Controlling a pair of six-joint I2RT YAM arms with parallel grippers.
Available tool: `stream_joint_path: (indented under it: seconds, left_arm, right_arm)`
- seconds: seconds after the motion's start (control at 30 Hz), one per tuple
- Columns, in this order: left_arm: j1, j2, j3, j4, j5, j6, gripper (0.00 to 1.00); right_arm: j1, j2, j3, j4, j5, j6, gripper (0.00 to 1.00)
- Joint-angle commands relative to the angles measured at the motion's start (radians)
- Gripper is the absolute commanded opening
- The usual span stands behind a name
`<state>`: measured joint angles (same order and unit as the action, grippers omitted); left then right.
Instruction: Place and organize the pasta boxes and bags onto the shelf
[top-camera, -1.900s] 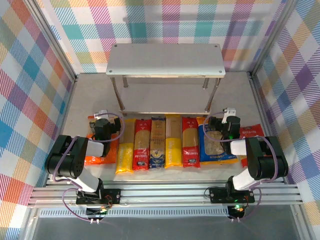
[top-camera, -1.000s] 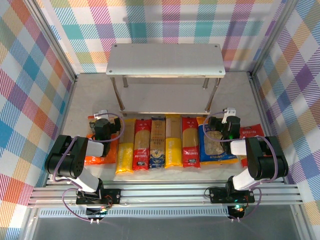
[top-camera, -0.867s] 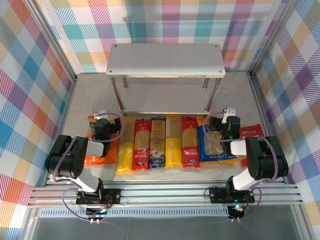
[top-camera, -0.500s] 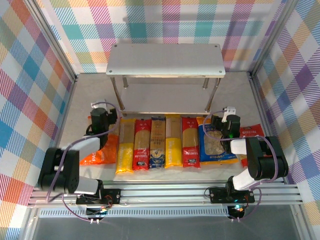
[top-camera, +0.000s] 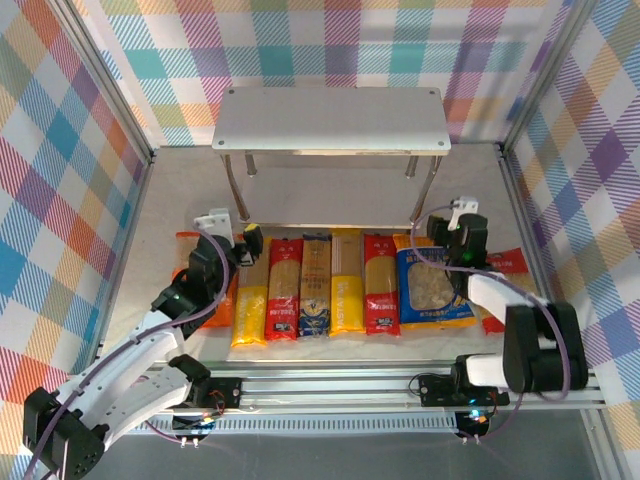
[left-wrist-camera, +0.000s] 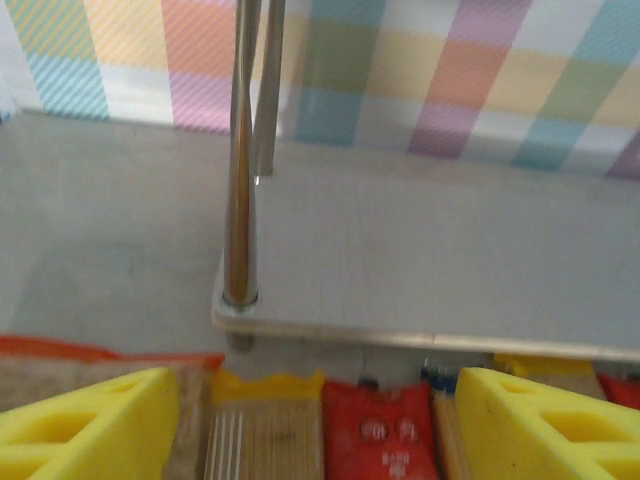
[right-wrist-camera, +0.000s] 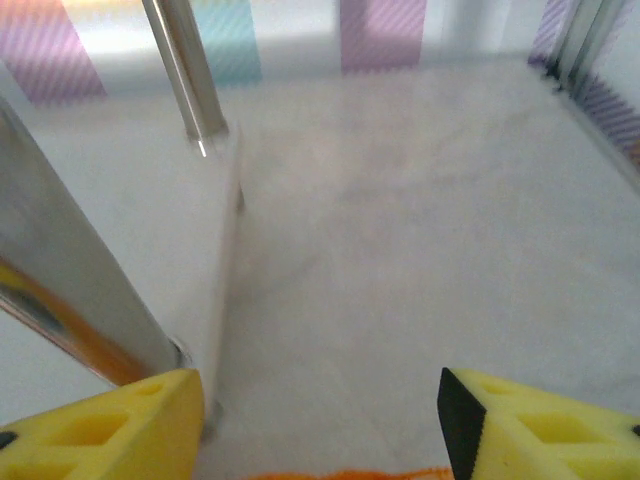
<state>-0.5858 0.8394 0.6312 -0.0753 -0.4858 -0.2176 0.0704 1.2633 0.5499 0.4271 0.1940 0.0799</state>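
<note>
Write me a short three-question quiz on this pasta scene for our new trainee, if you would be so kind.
1. True or false: the left gripper and the right gripper both stand open, holding nothing.
2. How many narrow spaghetti packs lie side by side in the row in front of the shelf?
3. What colour is the bag lying directly beside that row on the right arm's side? A orange, B blue, C red.

Key: 1 true; 2 five; 3 B.
</note>
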Motion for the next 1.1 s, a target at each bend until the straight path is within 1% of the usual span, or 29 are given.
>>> stream_joint_path:
  seconds: [0.0,0.03,0.1,0.2,0.27,0.3,0.37,0.5,0.63,0.7,0.83,0.97,1.07]
  left_arm:
    - [-0.036,-0.018,-0.018,-0.141,-0.077,-0.073,0.73]
    - [-0.041,-0.015,-0.015,-0.152,-0.075,-0.078,0.73]
    - [-0.050,0.000,-0.001,-0.172,-0.063,-0.090,0.72]
    - [-0.066,0.037,0.029,-0.195,-0.039,-0.095,0.72]
    - [-0.078,0.065,0.049,-0.195,-0.031,-0.098,0.72]
    - [-0.083,0.079,0.055,-0.227,-0.033,-0.101,0.72]
    - [-0.087,0.103,0.063,-0.230,-0.029,-0.113,0.72]
    - [-0.092,0.125,0.071,-0.222,0.001,-0.145,0.77]
    - [-0.097,0.132,0.077,-0.231,0.018,-0.161,0.77]
    - [-0.098,0.133,0.081,-0.248,0.014,-0.170,0.77]
    - [-0.100,0.140,0.078,-0.260,0.012,-0.175,0.77]
    - [-0.100,0.157,0.073,-0.264,0.011,-0.180,0.77]
    - [-0.100,0.164,0.070,-0.262,0.007,-0.180,0.78]
  right_arm:
    - [0.049,-0.179,0.090,-0.353,-0.001,0.118,0.63]
    - [0.080,-0.224,0.104,-0.435,0.004,0.134,0.63]
    - [0.185,-0.314,0.132,-0.603,0.056,0.159,0.64]
    - [0.317,-0.398,0.177,-0.857,0.120,0.217,0.66]
    - [0.372,-0.425,0.198,-0.999,0.111,0.291,0.66]
    - [0.402,-0.432,0.203,-1.055,0.101,0.335,0.67]
    - [0.467,-0.429,0.202,-1.124,0.081,0.401,0.67]
    - [0.598,-0.355,0.210,-1.168,0.099,0.480,0.68]
    - [0.676,-0.230,0.253,-1.156,0.062,0.523,0.69]
    - [0.712,-0.156,0.277,-1.172,0.082,0.551,0.69]
    - [0.746,-0.062,0.299,-1.177,0.087,0.595,0.71]
    - [0.752,0.001,0.296,-1.158,0.058,0.624,0.75]
    - [0.752,0.043,0.300,-1.172,0.078,0.643,0.78]
